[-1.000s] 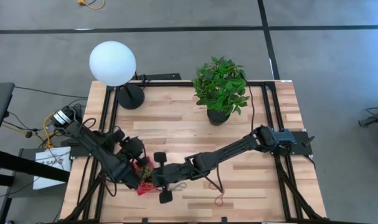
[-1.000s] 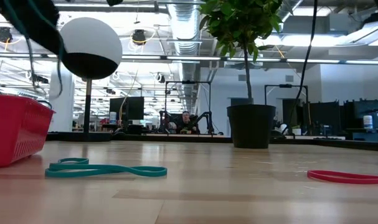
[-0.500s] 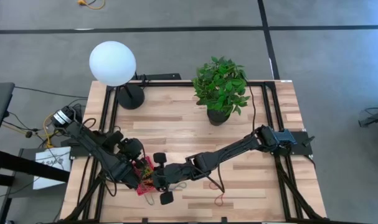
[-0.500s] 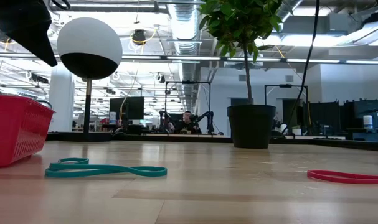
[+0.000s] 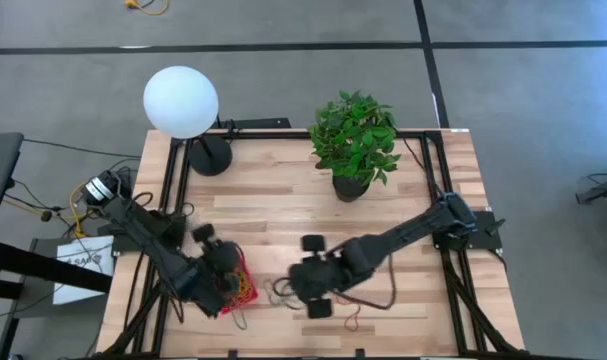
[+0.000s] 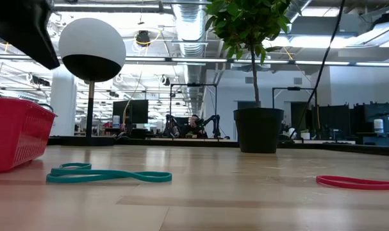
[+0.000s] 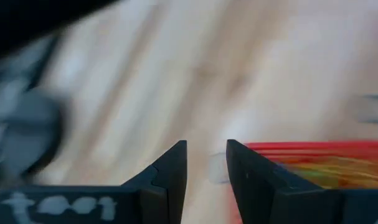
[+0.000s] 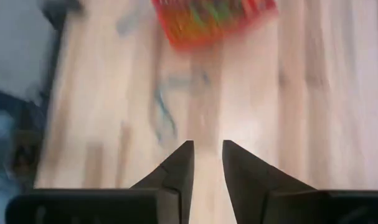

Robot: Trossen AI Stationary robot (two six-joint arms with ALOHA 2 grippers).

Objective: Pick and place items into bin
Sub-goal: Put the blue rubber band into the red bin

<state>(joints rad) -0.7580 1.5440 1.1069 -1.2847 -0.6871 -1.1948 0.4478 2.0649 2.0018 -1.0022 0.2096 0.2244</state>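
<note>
Left gripper (image 5: 221,285) sits over the near-left tabletop (image 5: 283,210), right at the small red mesh plastic basket (image 5: 242,285). Its arm covers most of the basket from above, so only the right edge shows. Left wrist view: fingers (image 7: 170,174) parted by a narrow gap, nothing between them, basket rim just past the tips. Likely parked there to steady or guard the bin, but that's a guess.

Basket contents: a blurred mass of red, yellow and green loops (image 8: 210,15) in the right wrist view. Individual bands can't be counted.

Teal rubber band twisted into a figure-eight (image 6: 107,174) lies flat on the wood just right of the basket, apart from it. It probably reads as the faint loop between the two grippers from above.

Right gripper (image 5: 308,285) is mid-tabletop, right of the basket, pointed back toward it. Fingers (image 8: 176,171) slightly apart, empty, bare wood in the gap. Judged: between picks.

Thin red rubber loop (image 6: 357,182) lies further right, near the front edge, well clear of both grippers.

Both wrist views are motion-smeared; both grippers are well above the wood.
</note>
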